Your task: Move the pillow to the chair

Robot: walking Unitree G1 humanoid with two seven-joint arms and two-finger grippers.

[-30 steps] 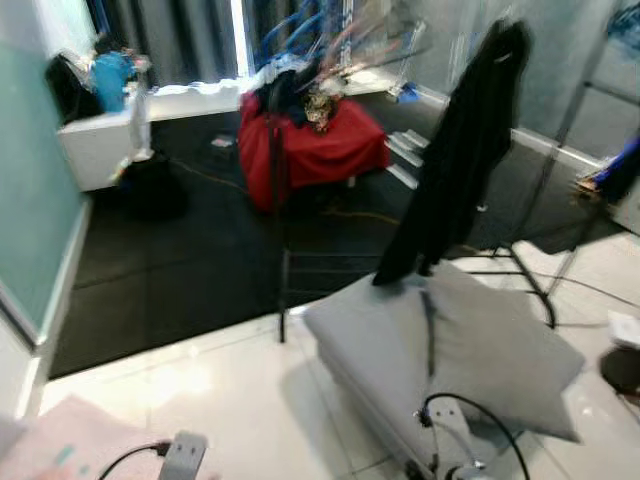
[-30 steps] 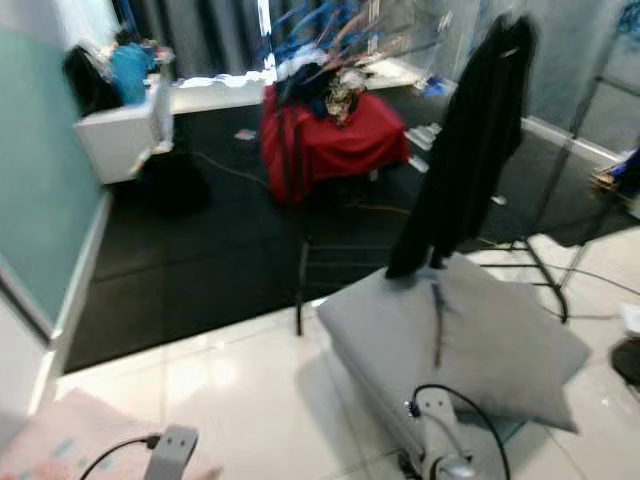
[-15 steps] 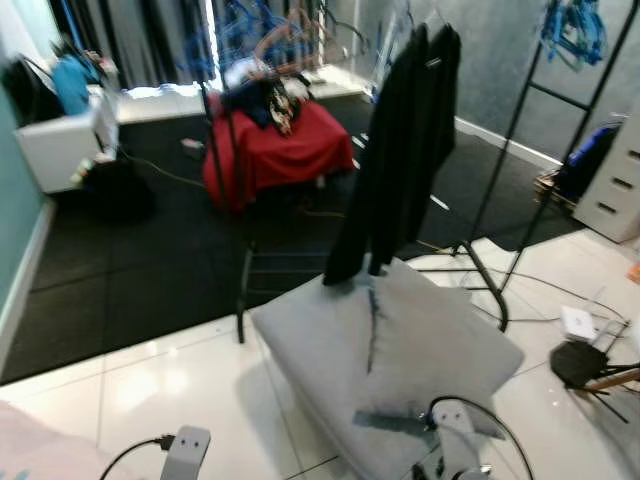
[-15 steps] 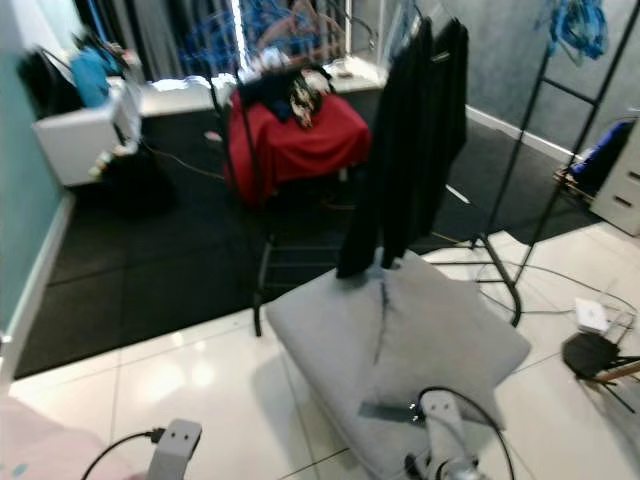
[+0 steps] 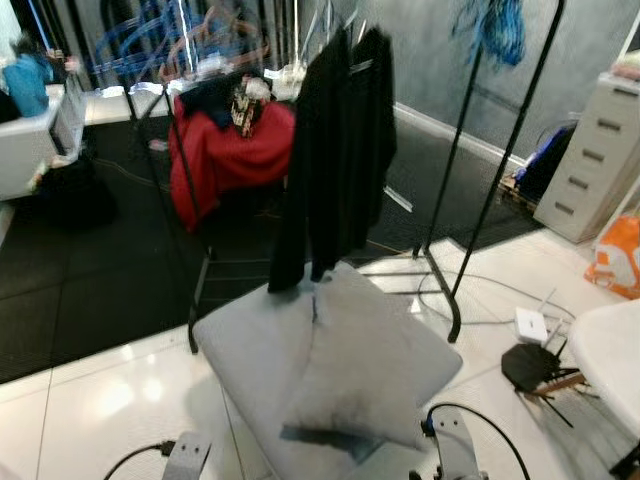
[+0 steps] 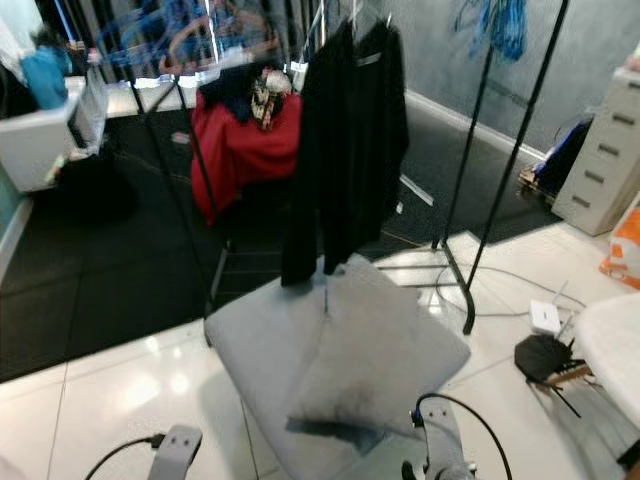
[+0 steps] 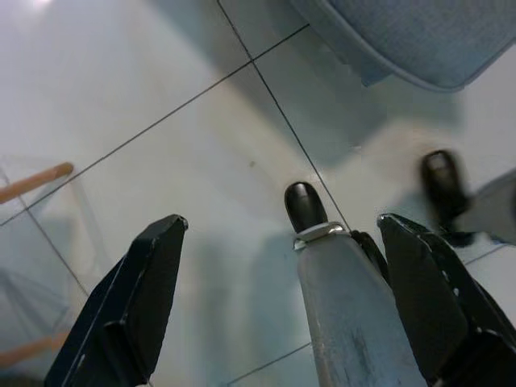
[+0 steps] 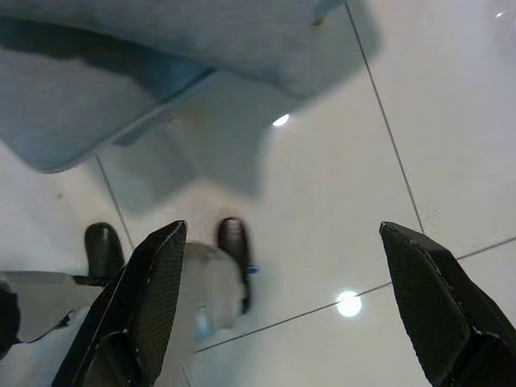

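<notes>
The pillow (image 5: 365,365) still lies flat on the grey ottoman, beneath a black coat (image 5: 335,165) hanging from the rack (image 5: 480,190), and has yet to be moved to the white chair. Both hands hang low with nothing held: the left hand (image 7: 278,298) and right hand (image 8: 278,298) spread wide above the tiled floor (image 8: 387,105), where the wrist views catch the ottoman's edge and the black-tipped feet of the robot's base.
</notes>
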